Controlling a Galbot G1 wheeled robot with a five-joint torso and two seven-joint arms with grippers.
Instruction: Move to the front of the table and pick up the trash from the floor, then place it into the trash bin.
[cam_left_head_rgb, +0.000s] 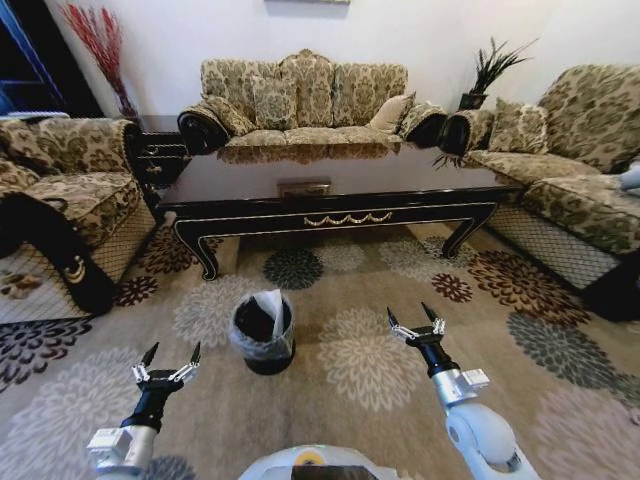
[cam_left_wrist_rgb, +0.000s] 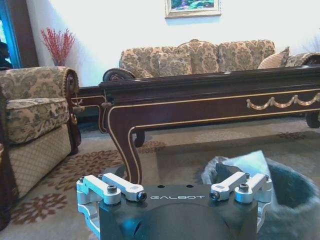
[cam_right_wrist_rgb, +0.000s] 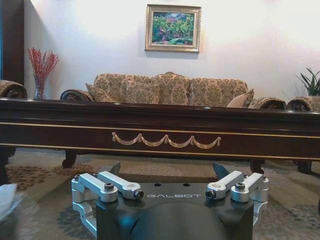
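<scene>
Head view | trash bin (cam_left_head_rgb: 263, 333) on the floor (cam_left_head_rgb: 380, 380), between the grippers | nearer left gripper (cam_left_head_rgb: 168, 358) (spread, empty) | right gripper (cam_left_head_rgb: 416, 322) likewise spread | table (cam_left_head_rgb: 330, 190) far.

The tabletop (cam_left_head_rgb: 330, 170) is glossy dark brown wood with a gold scroll ornament on its front edge. The floor (cam_left_head_rgb: 350, 400) is beige carpet patterned with round floral medallions in brown, white, grey-blue and navy. The trash bin (cam_left_head_rgb: 264, 335) is black under a pale crinkled liner. The sofa (cam_left_head_rgb: 300, 100) wears a beige-and-olive floral print, trimmed dark
</scene>
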